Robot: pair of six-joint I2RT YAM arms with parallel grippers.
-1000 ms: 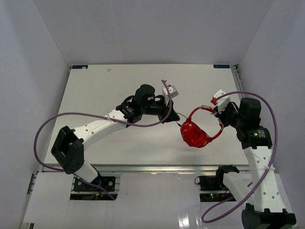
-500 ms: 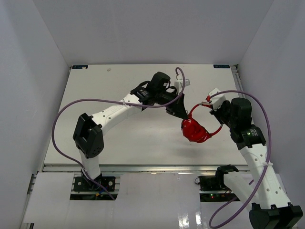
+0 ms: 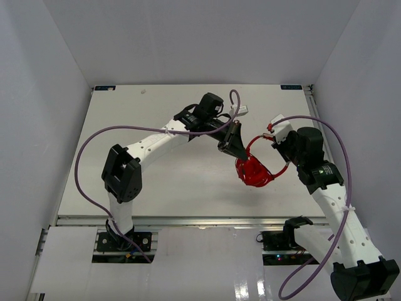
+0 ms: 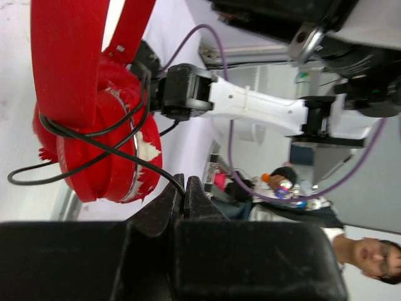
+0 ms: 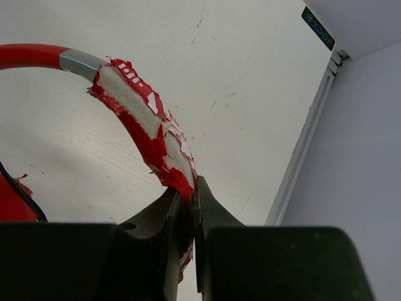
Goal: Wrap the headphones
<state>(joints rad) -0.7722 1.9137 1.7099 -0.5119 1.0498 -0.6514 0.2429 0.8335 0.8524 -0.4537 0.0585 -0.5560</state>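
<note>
Black cord [image 4: 106,147] loops: left wrist only

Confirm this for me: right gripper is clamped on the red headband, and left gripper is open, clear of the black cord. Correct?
Not quite. The left gripper is shut, pinching the black cord, as the left wrist view shows. The right gripper is indeed clamped on the red headband.

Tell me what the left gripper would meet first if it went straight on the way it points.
Most likely the headphones: from above, their ear cups hang just beyond the left gripper, in line with it. The wrist view puts them slightly off to one side, so depth is uncertain.
</note>
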